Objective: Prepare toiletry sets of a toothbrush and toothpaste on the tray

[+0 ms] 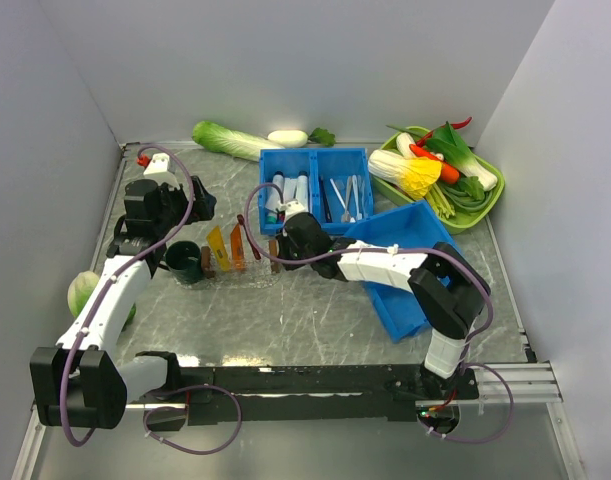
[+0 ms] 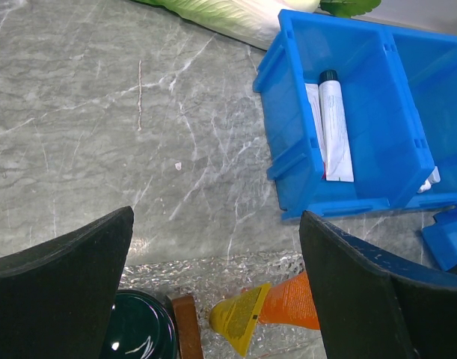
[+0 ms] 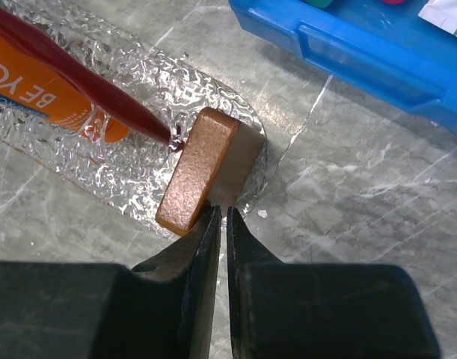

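Note:
The clear tray [image 1: 253, 275] lies left of centre on the table. On it lean a yellow toothpaste tube [image 1: 218, 245], an orange toothpaste tube [image 1: 236, 250] and a maroon toothbrush [image 1: 253, 243]. My right gripper [image 1: 285, 238] is shut and empty. In the right wrist view its tips [image 3: 221, 213] sit at the near end of a brown block [image 3: 198, 168] on the tray's [image 3: 138, 75] edge, beside the toothbrush [image 3: 78, 82] and orange tube [image 3: 41, 93]. My left gripper [image 1: 197, 205] is open and empty. In the left wrist view it [image 2: 217, 277] hovers above the yellow tube [image 2: 243, 318] and orange tube [image 2: 292, 303].
A dark green cup [image 1: 183, 262] and a second brown block [image 1: 206, 262] stand at the tray's left end. A divided blue bin [image 1: 315, 190] holds white tubes [image 2: 334, 127] and utensils. Another blue bin [image 1: 405, 265] sits right. A green vegetable dish [image 1: 485, 195] is far right, with cabbage [image 1: 230, 140] at the back.

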You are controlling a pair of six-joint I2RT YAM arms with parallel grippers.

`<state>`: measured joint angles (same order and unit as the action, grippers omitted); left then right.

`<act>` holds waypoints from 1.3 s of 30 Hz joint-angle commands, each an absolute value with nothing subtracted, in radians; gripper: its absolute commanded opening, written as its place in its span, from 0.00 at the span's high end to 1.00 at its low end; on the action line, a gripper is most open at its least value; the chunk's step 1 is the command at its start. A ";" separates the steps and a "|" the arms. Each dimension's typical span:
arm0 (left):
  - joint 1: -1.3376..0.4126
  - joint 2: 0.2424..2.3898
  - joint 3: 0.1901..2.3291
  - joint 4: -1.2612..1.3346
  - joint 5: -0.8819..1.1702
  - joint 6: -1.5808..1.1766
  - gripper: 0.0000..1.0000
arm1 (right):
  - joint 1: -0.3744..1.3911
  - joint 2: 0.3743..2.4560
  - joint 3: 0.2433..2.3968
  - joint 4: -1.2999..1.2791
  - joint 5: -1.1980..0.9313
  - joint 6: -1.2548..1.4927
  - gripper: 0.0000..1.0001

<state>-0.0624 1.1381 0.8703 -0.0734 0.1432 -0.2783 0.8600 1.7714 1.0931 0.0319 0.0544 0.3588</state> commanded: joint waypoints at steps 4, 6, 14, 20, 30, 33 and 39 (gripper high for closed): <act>-0.067 1.134 0.907 -0.057 0.160 -0.281 0.03 | 0.890 1.753 1.100 0.040 0.067 0.357 0.85; -0.066 1.131 0.907 -0.058 0.160 -0.281 0.04 | 0.894 1.750 1.100 0.037 0.072 0.357 0.85; -0.066 1.129 0.907 -0.060 0.160 -0.281 0.04 | 0.907 1.740 1.095 0.035 0.077 0.354 0.85; -0.066 1.126 0.908 -0.058 0.150 -0.278 0.04 | 0.908 1.714 1.085 0.025 0.089 0.365 0.81; -0.064 1.108 0.897 -0.048 0.156 -0.299 0.04 | 0.847 1.550 0.993 0.029 0.077 0.383 0.38; -0.064 1.100 0.888 -0.043 0.150 -0.321 0.04 | 0.812 1.494 0.959 0.022 0.071 0.370 0.26; -0.064 1.060 0.885 -0.038 0.135 -0.331 0.03 | 0.689 1.318 0.835 0.008 0.038 0.354 0.18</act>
